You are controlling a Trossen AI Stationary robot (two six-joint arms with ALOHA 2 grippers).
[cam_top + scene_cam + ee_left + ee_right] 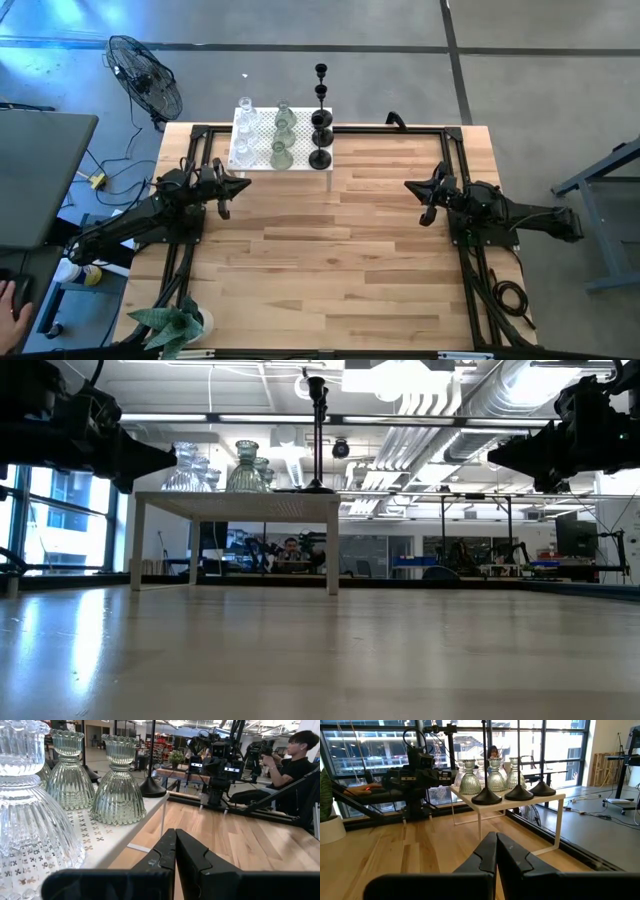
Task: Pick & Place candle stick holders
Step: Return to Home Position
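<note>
Several candle stick holders stand on their bases on a small white perforated table at the far edge: three black ones with round bases and thin stems, pale-green glass ones and clear glass ones. They also show in the left wrist view and the right wrist view. My left gripper is shut and empty just near of the little table, at its left end. My right gripper is shut and empty to the right of it.
A black floor fan stands beyond the table's far left corner. A green plant sits at the near left corner. A person sits in the room beyond. Bare wood lies between the arms.
</note>
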